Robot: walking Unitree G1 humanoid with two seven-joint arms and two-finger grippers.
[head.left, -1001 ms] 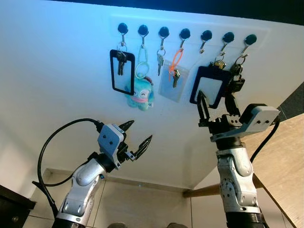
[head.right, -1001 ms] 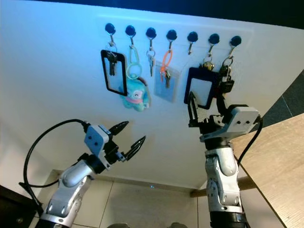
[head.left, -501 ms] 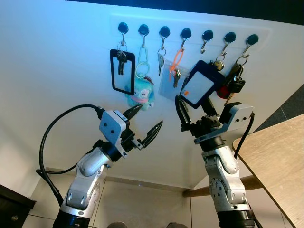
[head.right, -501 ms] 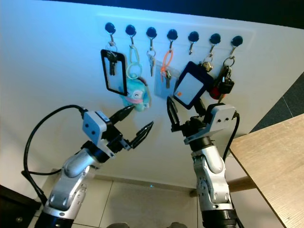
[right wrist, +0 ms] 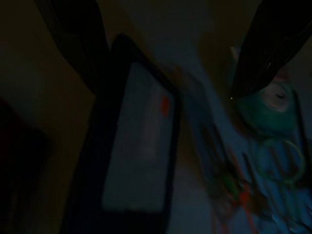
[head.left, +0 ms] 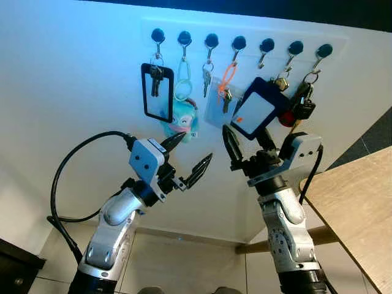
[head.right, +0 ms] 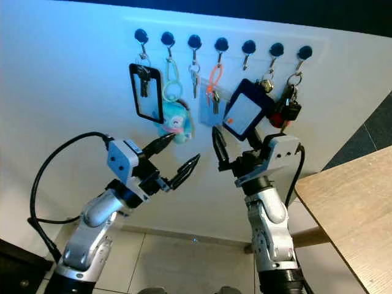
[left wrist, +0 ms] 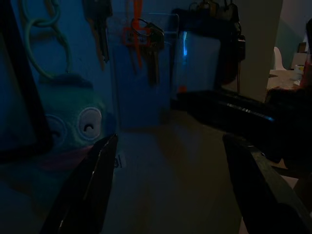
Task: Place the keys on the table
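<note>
- Since a second ago your right gripper (head.left: 245, 147) has swung leftward under the black badge holder (head.left: 258, 113), tilting it off the wall – its keys (head.left: 282, 82) remain hooked.
- Fingers spread, grasping nothing; you're reaching for the badge holder.
- Left gripper (head.left: 187, 162) waits released nearby.
- Your wooden surface (head.left: 355, 208) lies right.
</note>
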